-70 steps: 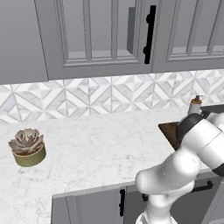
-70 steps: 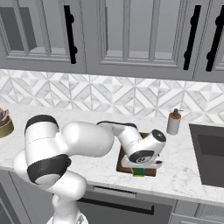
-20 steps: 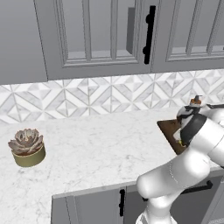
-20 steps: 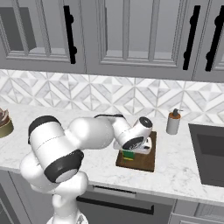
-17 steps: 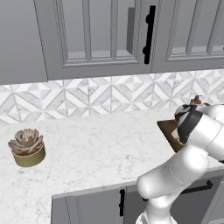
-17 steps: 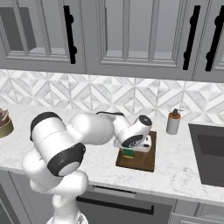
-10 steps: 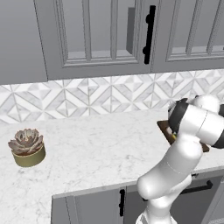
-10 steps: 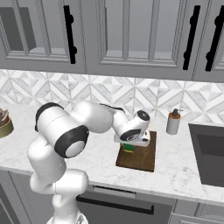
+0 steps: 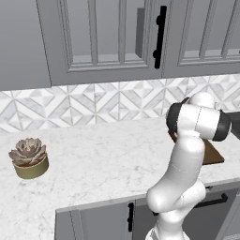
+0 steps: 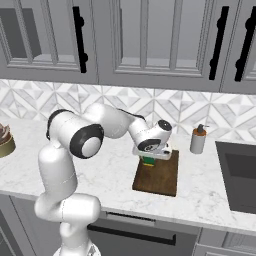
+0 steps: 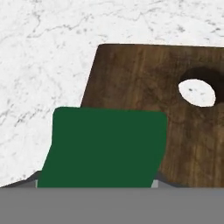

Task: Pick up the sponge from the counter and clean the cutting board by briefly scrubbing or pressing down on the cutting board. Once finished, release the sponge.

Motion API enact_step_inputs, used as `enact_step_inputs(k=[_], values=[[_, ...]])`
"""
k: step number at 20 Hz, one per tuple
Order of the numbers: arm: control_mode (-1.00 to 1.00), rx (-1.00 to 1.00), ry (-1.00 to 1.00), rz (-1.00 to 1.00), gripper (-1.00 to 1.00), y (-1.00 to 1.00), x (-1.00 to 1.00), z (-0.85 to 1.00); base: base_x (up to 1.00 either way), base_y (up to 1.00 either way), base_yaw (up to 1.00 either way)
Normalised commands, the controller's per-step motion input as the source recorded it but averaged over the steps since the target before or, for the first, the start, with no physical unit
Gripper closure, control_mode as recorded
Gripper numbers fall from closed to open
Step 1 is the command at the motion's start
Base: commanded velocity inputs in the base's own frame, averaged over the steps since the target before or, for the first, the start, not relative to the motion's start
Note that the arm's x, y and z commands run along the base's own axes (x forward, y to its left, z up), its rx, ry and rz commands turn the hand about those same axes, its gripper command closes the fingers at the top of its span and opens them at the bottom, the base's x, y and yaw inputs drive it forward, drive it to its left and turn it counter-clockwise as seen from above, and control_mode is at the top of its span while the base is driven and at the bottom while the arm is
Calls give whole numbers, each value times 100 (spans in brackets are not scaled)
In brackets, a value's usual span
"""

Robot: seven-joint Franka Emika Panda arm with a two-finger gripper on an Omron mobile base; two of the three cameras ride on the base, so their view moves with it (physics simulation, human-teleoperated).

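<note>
The gripper (image 10: 148, 159) is closed on the sponge (image 10: 147, 160), jaws about sponge-width apart. The sponge sits at the back end of the cutting board (image 10: 159, 177), seemingly pressed against it, near the board's hole (image 11: 197, 92).

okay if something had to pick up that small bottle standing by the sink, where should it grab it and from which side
Grip the soap bottle around its round body, below the dark pump top, with the fingers level. It stands upright on the counter, so a grasp from the front or its left looks best. The sink lies to its right, and the backsplash stands close behind. The narrow pump probably gives too little hold from above.
</note>
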Motion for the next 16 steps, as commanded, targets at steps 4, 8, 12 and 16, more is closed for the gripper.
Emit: enact_step_inputs(k=[4, 8, 12, 16], values=[[-100, 0, 0, 0, 100, -1, 52, 0, 0, 0, 0], [-100, 0, -1, 3, 100, -35, 25, 0, 0, 0, 0], [-100, 0, 0, 4, 100, -51, 21, 0, 0, 0, 0], [-100, 0, 0, 4, 100, -42, 33, -1, 0, 0, 0]])
